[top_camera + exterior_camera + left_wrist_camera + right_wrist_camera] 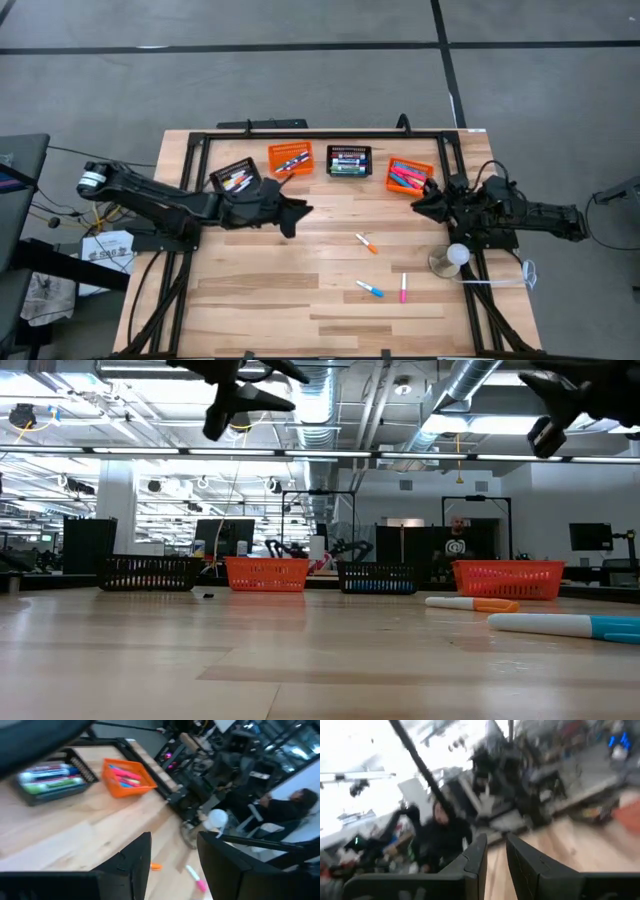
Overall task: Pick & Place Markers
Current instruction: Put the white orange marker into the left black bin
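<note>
We see three markers lying loose on the wooden table (250,290): an orange-capped white marker (367,243) near the middle, a blue-capped marker (370,289) closer to the front edge, and a pink marker (404,287) just beside it. The rest sit in four mesh baskets along the back edge (two black, two orange, alternating): a tilted black basket (234,178) on the left, an orange basket (290,158), a second black basket (349,161), and a right-hand orange basket (409,175) filled mostly with pink and blue markers. The left gripper (296,211) hangs above the table in front of the first orange basket, its fingers (131,860) parted with nothing between them. The right gripper (424,199) hovers at the table's right side, just beside the right-hand orange basket; its fingers (477,855) stand close together with only a narrow gap, and they hold nothing. A person in dark clothing (440,837) shows in the room beyond.
</note>
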Controlling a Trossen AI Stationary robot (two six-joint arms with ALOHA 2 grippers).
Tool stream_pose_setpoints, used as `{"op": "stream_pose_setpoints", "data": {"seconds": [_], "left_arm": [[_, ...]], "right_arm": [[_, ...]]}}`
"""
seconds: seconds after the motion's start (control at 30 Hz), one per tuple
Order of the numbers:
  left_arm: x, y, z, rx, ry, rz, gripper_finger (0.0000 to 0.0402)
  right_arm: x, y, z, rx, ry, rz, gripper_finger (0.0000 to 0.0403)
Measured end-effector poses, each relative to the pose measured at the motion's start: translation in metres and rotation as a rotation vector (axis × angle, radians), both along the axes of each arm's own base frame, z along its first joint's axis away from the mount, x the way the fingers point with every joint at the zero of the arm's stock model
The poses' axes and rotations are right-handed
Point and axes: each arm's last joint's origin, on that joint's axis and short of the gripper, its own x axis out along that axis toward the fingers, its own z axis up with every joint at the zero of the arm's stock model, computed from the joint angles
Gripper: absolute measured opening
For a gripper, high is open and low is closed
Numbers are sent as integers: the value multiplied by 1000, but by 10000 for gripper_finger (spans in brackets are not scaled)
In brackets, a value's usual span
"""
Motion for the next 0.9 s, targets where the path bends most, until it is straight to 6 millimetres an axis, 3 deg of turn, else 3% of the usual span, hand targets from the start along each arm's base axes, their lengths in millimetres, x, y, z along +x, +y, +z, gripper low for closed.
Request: {"op": "stream_pose_setpoints", "data": {"seconds": [0.27,0.73,0.9], "left_arm": [[7,-17,-3,-9,-53,-45,159],[3,-17,2,79,-48,-42,159],[-12,-13,9,110,-73,-50,159]], "right_arm": [[12,4,-9,3,305,75,63],[39,13,-6,-2,491,158,63],[53,17,-6,-13,566,125,63]]}}
